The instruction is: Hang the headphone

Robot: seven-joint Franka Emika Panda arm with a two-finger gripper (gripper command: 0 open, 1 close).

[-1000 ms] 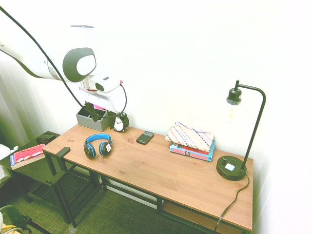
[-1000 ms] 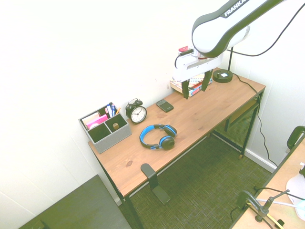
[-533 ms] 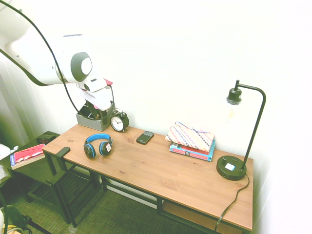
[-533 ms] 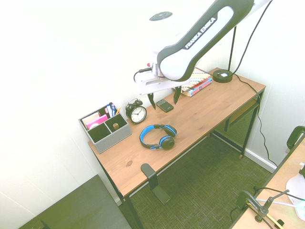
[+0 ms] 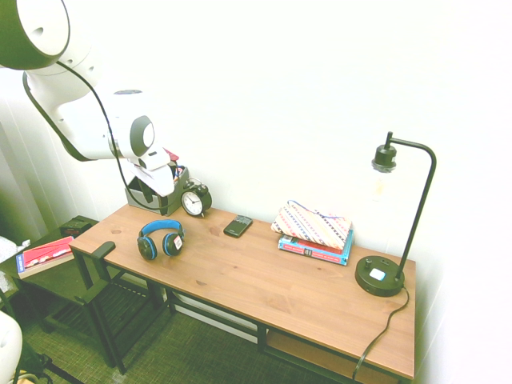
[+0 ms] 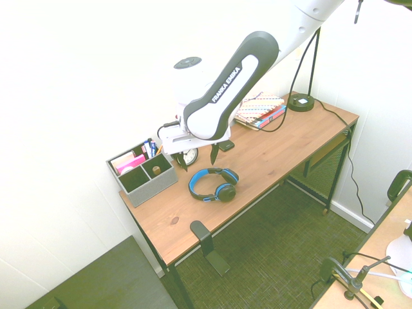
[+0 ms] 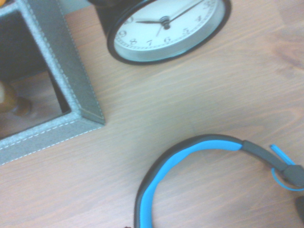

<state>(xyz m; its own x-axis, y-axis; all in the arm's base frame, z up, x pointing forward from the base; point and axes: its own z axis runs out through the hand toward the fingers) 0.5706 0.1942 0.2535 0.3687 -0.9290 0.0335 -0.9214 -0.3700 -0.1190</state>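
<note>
Headphone (image 6: 214,184) flat near desk's (image 6: 290,145) front edge — hand (image 6: 196,156) spread above.

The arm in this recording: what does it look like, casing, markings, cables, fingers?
A glossy white arm with rounded casings and dark grey joint caps. FRANKA EMIKA runs in white letters along a dark band on one link. A black cable trails along the outside of it. The gripper has a white body and two slim dark fingers.

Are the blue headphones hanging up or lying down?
Lying down. The blue-and-black over-ear headphones rest flat on the wooden desk, ear cups toward the front edge. The open white robot gripper is above them, not touching.
</note>
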